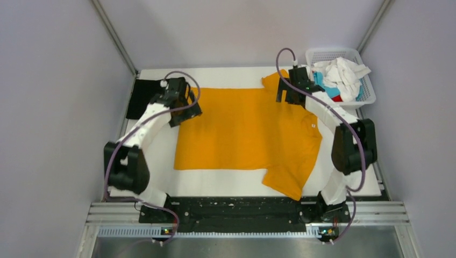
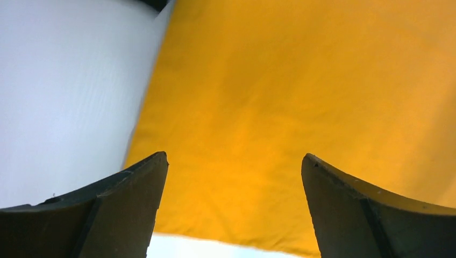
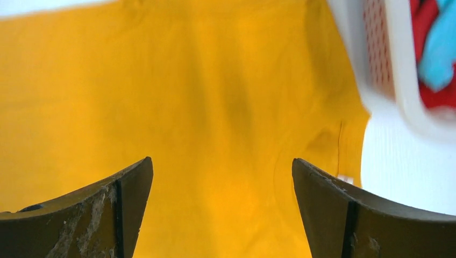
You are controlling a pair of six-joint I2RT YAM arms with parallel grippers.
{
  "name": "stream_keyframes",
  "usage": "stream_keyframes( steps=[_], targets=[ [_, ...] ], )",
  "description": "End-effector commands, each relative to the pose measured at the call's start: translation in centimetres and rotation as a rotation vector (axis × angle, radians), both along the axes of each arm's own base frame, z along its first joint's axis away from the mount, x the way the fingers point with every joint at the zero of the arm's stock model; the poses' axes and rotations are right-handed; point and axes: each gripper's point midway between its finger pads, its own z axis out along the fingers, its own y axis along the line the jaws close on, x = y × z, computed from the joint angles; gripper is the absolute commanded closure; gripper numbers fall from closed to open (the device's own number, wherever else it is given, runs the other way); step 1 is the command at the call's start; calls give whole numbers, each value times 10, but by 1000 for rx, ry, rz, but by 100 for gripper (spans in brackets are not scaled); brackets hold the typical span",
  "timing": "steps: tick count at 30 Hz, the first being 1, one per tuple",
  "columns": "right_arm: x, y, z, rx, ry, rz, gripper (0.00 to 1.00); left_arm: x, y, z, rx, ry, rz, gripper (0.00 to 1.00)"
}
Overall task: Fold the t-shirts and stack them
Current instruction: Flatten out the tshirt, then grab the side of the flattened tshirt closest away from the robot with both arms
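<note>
Mustard-orange t-shirt (image 1: 247, 134) flat on tabletop (image 1: 215, 180), under both jaws. Left jaws spread wide over its edge, right jaws spread wide by far sleeve, both empty. Black t-shirt (image 1: 141, 97) left of left jaws, partly arm-hidden. Mesh basket (image 1: 371, 99) right of right jaws, blurred.

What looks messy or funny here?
Mostly the basket: a white shirt, a light-blue shirt and a red shirt are heaped inside, crumpled. The orange shirt lies spread flat.

A spread t-shirt (image 1: 244, 129) lies on the middle of the desk (image 1: 215, 180); a second t-shirt (image 1: 141, 98) lies at its far left corner. A basket (image 1: 328, 52) at the far right corner holds more t-shirts (image 1: 341, 75).
</note>
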Motion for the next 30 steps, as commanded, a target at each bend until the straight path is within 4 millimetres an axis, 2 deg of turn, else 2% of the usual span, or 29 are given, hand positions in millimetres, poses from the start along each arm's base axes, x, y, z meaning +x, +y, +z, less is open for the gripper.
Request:
stream_keyframes(
  steps=[1, 4, 7, 11, 16, 25, 30],
  targets=[
    [-54, 3, 13, 54, -53, -34, 1, -98, 44, -31, 67, 103, 230, 2],
    [-93, -2, -9, 92, -9, -66, 1, -156, 72, -50, 130, 141, 359, 6],
    [-115, 1, -15, 132, 0, -58, 1, -178, 78, -62, 115, 136, 435, 9],
    [-134, -2, -21, 129, 17, -55, 1, -174, 73, -74, 55, 103, 473, 22],
    [-149, -13, -23, 98, 26, -79, 1, -181, 69, -95, 43, 159, 498, 36],
    [-167, -18, -30, 95, 63, -85, 1, -177, 64, -119, 19, 184, 508, 52],
    [-177, -21, -26, 97, 72, -88, 1, -174, 64, -129, 24, 194, 516, 59]
  ],
)
